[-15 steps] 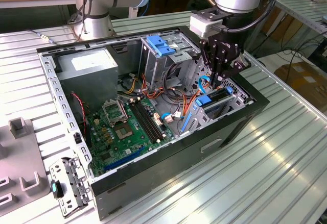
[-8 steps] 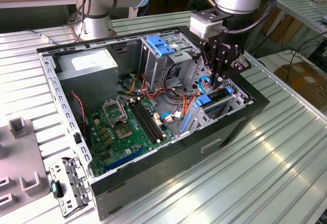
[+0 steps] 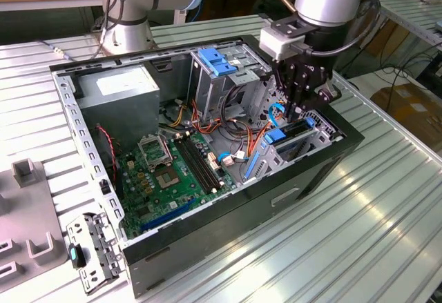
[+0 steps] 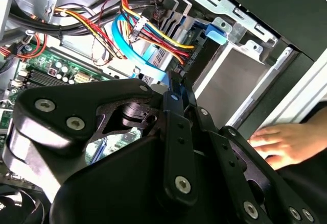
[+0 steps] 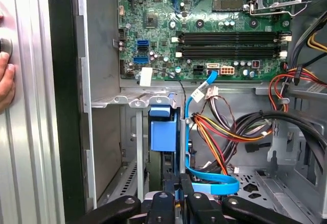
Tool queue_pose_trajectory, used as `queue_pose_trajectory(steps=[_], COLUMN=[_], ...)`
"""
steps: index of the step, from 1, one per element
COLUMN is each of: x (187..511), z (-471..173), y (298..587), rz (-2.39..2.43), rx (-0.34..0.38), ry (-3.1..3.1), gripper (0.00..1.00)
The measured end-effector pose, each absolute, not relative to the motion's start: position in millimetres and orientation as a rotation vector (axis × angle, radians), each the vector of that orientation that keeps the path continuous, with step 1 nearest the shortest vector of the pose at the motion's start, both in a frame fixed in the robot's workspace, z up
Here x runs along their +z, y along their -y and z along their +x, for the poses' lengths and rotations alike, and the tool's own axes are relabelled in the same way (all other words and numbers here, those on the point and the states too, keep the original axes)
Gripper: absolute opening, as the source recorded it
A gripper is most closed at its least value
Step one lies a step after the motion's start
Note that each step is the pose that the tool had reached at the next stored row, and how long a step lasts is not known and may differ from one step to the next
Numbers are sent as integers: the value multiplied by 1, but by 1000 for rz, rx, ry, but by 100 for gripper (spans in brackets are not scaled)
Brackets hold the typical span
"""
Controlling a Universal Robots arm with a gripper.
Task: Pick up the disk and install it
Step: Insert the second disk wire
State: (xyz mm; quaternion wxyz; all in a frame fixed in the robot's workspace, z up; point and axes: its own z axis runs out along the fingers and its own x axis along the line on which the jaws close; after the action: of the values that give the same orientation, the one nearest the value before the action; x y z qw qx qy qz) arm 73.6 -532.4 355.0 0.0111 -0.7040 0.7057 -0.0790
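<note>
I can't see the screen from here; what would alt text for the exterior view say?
A robot arm's black pincer reaches down into the drive bay corner of an open computer case lying on a ribbed metal table, above a disk with blue rails. A green motherboard and a grey power supply fill the rest.
</note>
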Motion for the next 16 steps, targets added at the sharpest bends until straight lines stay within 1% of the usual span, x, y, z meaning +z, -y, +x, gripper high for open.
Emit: queue_pose_trajectory(steps=[10,16], x=[352,349], z=[72,72], y=[554,558], rz=[-2144,-2128], rx=[-169,-139], ry=[-2162,-2150], gripper=[16,16])
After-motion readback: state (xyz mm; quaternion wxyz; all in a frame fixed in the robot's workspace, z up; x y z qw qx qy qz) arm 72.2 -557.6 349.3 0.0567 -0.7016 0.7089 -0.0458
